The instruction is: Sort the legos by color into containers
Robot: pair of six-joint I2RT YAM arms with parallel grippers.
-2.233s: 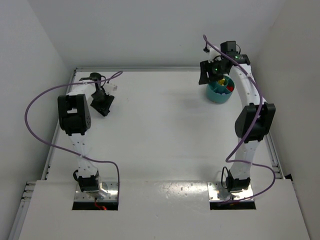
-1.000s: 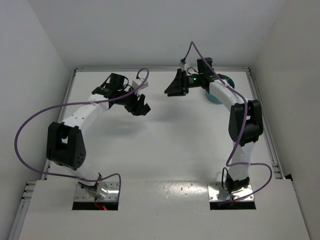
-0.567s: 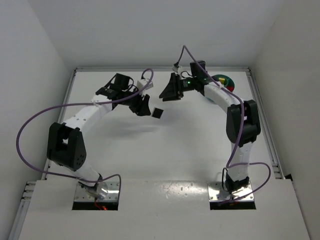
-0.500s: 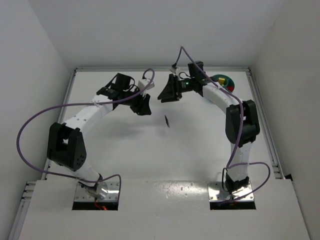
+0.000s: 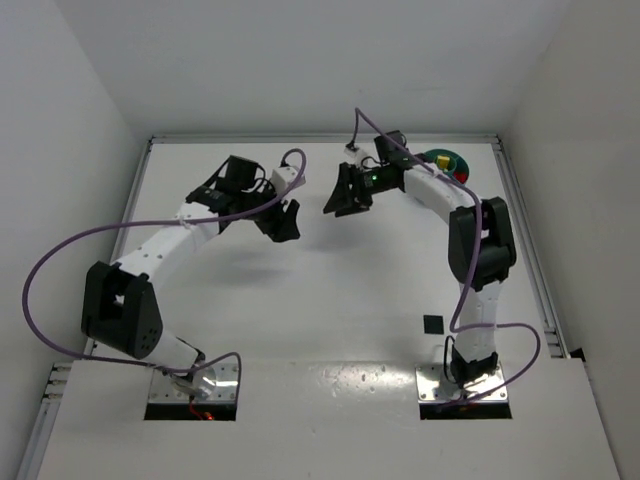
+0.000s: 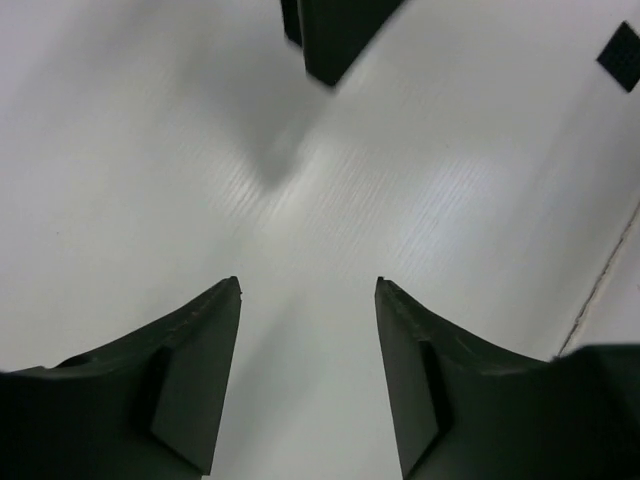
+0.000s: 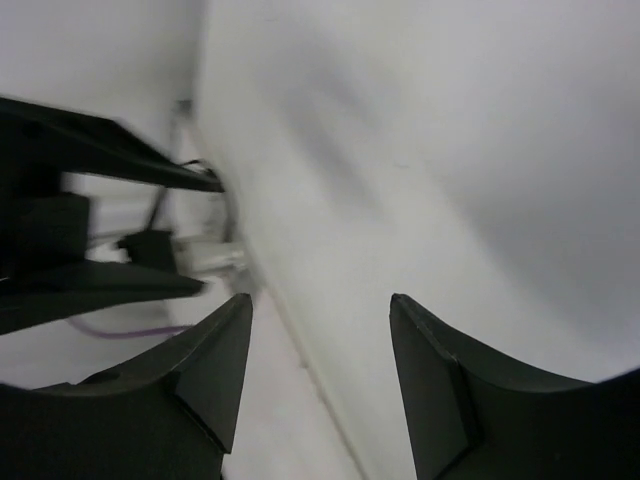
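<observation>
The teal dish [image 5: 447, 160] stands at the back right, mostly hidden by my right arm. A yellow lego [image 5: 441, 160] and a red lego [image 5: 461, 177] show inside it. No pale purple lego shows. My left gripper [image 5: 284, 222] is open and empty over the table's back middle. My right gripper [image 5: 345, 194] is open and empty, facing it from the right. In the left wrist view my gripper [image 6: 308, 285] holds nothing above bare table. In the right wrist view my gripper [image 7: 320, 298] is open and empty too.
A small flat black square [image 5: 433, 324] lies on the table at the front right; it also shows in the left wrist view [image 6: 620, 55]. The right gripper's finger [image 6: 335, 35] hangs at the top of the left wrist view. White walls ring the table.
The black square has flown from between the two grippers to the front right of the table. My right gripper has dropped slightly and my left arm has risen and moved far toward the middle.
</observation>
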